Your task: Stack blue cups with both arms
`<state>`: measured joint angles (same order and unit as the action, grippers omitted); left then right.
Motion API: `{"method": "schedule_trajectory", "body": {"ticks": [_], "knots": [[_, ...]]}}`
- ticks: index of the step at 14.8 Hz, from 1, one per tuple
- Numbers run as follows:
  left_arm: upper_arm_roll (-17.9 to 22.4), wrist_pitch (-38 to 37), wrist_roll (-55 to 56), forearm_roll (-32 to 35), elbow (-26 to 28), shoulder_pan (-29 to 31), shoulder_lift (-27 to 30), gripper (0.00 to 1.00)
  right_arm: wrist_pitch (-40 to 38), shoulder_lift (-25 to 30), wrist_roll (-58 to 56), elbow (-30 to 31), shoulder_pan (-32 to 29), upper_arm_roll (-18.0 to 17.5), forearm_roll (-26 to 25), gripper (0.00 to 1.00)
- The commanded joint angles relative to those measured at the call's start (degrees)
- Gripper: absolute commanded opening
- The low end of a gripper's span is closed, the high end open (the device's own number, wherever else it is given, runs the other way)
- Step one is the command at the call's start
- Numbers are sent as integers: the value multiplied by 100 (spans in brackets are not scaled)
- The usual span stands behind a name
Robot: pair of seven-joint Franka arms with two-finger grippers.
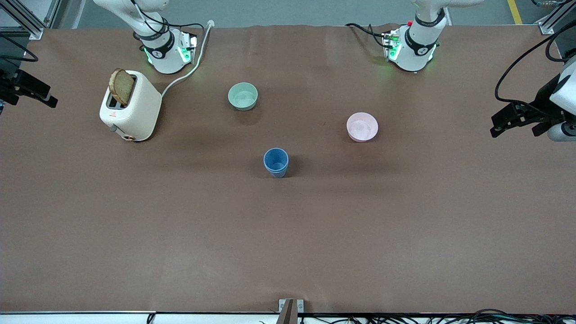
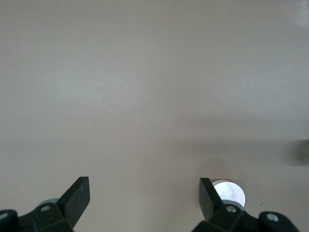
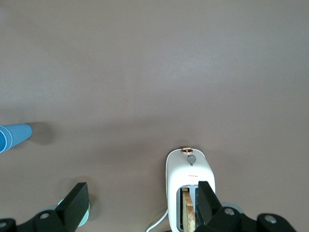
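Observation:
The blue cups show as one upright blue tumbler near the middle of the table. Its rim looks doubled, as if one cup sits inside the other. The right wrist view catches it at its edge. My left gripper hangs open and empty over the left arm's end of the table, well away from the cups. In the left wrist view its open fingers frame bare table. My right gripper hangs open and empty over the right arm's end of the table.
A white toaster with a slice of bread stands toward the right arm's end, its cable running to the arm's base. A pale green bowl and a pink bowl lie farther from the front camera than the cups. The brown table cover spreads nearer to the camera.

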<state>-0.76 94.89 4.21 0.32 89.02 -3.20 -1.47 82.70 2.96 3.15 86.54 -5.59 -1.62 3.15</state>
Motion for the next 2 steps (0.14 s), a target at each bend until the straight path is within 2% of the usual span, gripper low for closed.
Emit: {"method": "schedule_trajectory", "body": {"ticks": [1,2], "knots": [[-47,-102,19,-14,-52,3,51,100,71,38,-34,56,40,3,-60,100],[-47,-102,1,-14,-52,3,42,100,88,38,-34,56,84,12,-60,100]]}}
